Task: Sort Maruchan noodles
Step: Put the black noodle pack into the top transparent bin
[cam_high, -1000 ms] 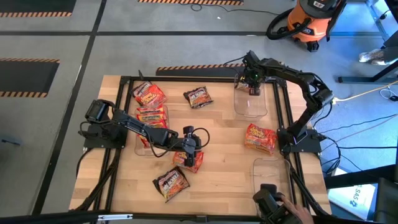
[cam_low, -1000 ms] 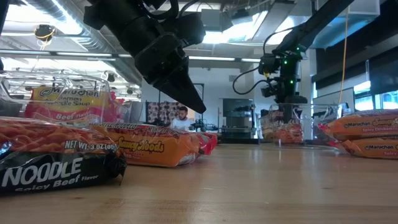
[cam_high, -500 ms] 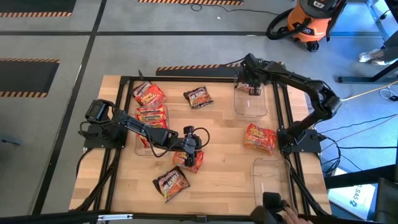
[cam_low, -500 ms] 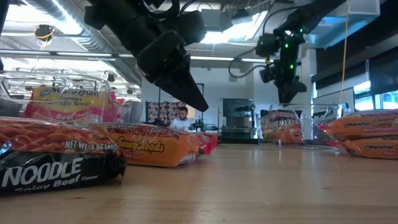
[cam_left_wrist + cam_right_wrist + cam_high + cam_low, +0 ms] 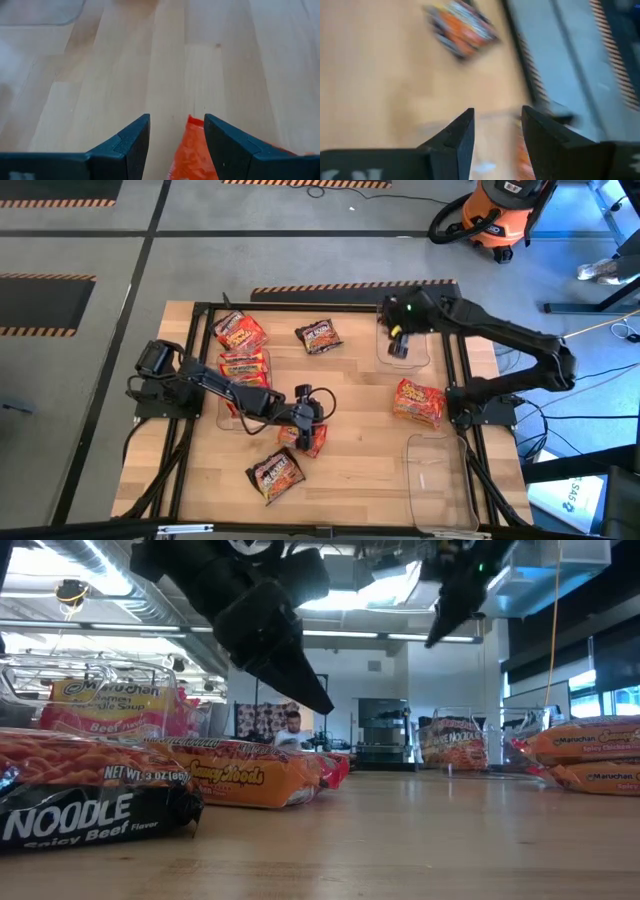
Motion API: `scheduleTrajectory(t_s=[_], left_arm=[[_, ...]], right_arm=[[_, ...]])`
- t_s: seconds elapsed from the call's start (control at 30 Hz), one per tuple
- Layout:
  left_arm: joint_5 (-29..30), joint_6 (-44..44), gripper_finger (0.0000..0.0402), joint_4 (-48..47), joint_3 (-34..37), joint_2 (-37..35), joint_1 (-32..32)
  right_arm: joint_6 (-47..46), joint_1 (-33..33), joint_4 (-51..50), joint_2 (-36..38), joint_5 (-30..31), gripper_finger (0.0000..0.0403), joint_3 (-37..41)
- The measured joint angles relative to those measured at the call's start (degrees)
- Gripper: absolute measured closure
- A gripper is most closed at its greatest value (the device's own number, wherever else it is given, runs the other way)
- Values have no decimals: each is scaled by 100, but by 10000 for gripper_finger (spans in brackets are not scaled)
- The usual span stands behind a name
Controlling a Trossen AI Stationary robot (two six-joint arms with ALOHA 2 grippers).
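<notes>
Several Maruchan noodle packets lie flat on the wooden table: a red-yellow one at the far left, a dark one at the far middle, orange ones at the right and a dark one near the front. My left gripper hovers open just over an orange-red packet in the middle, one finger on either side of its corner. My right gripper hangs open and high above the far right clear bin, with nothing between its fingers.
A clear bin by the left arm holds red-yellow packets. Another clear bin stands at the near right. A black frame runs around the tabletop. Bare wood lies in the middle and at the near middle.
My right gripper has risen out of the far right bin, swung a little toward the table's near edge and rolled about its own line. Its fingers stay open. The left arm has kept still.
</notes>
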State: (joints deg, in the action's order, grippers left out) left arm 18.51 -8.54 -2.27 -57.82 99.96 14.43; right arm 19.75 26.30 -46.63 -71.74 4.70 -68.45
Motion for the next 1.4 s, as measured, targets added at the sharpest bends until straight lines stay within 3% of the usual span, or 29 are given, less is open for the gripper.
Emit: scheduleTrajectory(t_s=[0.17,0.4,0.63,0.77,0.87,1.17,1.4], left_arm=[[19,9,221,-237,7,-179,126],[55,-255,221,-847,1,-694,371],[75,-1384,221,-1352,11,-819,807],[-85,-2083,221,-1488,17,-773,1300],[67,-2655,221,-1429,13,-780,1706],[227,-4782,221,-1313,11,-587,2880],[600,-6356,221,-1421,13,-581,3277]], right_arm=[[-862,-985,82,17,-586,263,6],[-1893,-2341,1135,-158,-596,263,413],[-3508,-3520,2997,-632,-797,263,780],[-3914,-4058,3901,-1036,-770,257,771],[-4191,-4326,4251,-1341,-682,235,768],[-4935,-4889,5207,-2440,-747,121,763],[-5483,-5292,5463,-2983,-528,104,761]])
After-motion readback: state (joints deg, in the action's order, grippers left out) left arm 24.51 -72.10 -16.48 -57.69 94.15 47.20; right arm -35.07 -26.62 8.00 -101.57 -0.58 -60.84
